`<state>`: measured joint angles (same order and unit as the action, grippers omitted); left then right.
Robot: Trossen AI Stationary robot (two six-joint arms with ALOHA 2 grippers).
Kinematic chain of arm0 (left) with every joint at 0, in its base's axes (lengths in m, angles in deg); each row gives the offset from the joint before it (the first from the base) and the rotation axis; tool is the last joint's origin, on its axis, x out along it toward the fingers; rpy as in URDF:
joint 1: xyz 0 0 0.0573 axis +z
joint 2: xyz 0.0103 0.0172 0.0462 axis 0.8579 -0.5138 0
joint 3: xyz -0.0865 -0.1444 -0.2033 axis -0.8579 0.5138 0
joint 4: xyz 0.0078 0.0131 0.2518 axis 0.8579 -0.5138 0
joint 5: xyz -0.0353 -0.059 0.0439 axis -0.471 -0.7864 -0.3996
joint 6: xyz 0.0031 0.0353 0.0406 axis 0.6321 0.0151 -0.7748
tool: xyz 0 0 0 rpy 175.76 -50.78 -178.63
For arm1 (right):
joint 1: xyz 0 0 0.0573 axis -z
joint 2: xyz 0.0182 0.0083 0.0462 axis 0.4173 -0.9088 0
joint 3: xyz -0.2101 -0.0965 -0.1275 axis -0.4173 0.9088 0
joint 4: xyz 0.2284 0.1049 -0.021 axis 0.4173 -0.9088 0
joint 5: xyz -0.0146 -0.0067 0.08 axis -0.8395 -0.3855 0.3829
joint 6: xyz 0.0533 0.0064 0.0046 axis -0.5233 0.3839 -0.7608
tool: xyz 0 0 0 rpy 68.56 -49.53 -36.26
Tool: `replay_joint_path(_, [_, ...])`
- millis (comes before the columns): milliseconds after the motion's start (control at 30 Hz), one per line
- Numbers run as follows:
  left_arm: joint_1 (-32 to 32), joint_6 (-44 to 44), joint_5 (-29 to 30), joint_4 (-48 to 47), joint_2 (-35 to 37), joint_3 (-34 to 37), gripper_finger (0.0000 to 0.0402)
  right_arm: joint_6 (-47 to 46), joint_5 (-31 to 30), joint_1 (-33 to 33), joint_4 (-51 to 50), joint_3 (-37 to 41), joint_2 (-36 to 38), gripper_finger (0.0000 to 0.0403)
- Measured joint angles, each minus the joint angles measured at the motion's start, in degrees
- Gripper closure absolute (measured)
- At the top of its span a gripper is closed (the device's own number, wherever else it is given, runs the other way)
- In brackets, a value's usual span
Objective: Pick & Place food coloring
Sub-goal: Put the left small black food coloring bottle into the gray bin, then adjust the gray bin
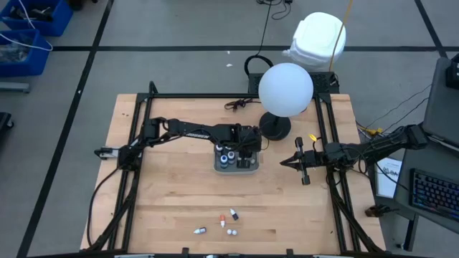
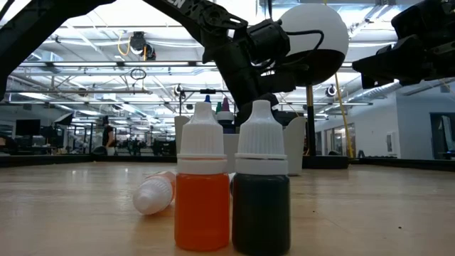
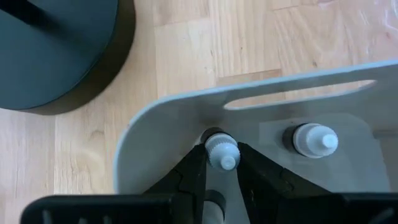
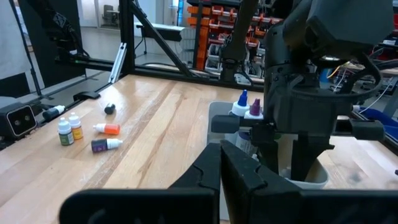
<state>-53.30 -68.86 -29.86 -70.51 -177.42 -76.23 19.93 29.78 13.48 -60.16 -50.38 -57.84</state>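
A clear rectangular tray [image 1: 247, 169] sits mid-table with several dropper bottles standing in it. My left gripper [image 3: 222, 167] reaches down into the tray, part open around one white-capped bottle [image 3: 222, 151]; another capped bottle [image 3: 314, 139] stands beside it. More bottles are near the table's near edge: an orange one [image 2: 202, 199] and a dark one [image 2: 261, 203] stand upright, and three lie on their sides. My right gripper [image 1: 285, 162] hovers shut just to the right of the tray. My left gripper has the ribbed white cap [image 3: 217, 144] of a dropper bottle between its two part-open fingers [image 3: 194, 169], coming from above and pointing down. The bottle stands upright inside the tray. Whether its base is still on the tray floor is hidden by the cap and fingers.
A lamp with a white globe [image 1: 285, 89] and black round base [image 1: 275, 127] stands just behind the tray's far right corner, close to my left gripper. A small dark bottle [image 4: 110, 108] lies on the wood. Bare tabletop lies between the tray and the loose bottles.
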Motion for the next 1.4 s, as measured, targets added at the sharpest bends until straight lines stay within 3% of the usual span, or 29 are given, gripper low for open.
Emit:
replay_joint_path(733, [-0.35,0.77,-3.99,-1.40,-0.04,-0.02,0.0311,-0.10,0.09,0.01,2.16,-0.01,0.02,0.0403])
replay_joint_path(1067, [-0.18,0.51,-2.67,-0.39,-0.04,-0.02,0.0203,-0.87,0.10,-0.01,2.16,0.00,0.00,0.0403])
replay_joint_path(1233, [-0.70,-2.59,1.27,-1.34,0.74,-0.02,0.0179,-0.90,0.11,0.00,2.14,0.00,0.01,0.0403])
replay_joint_path(1400, [-1.96,-1.13,2.67,-3.50,7.09,-0.04,0.0172,-0.90,0.33,0.00,1.76,-0.01,0.00,0.0403])
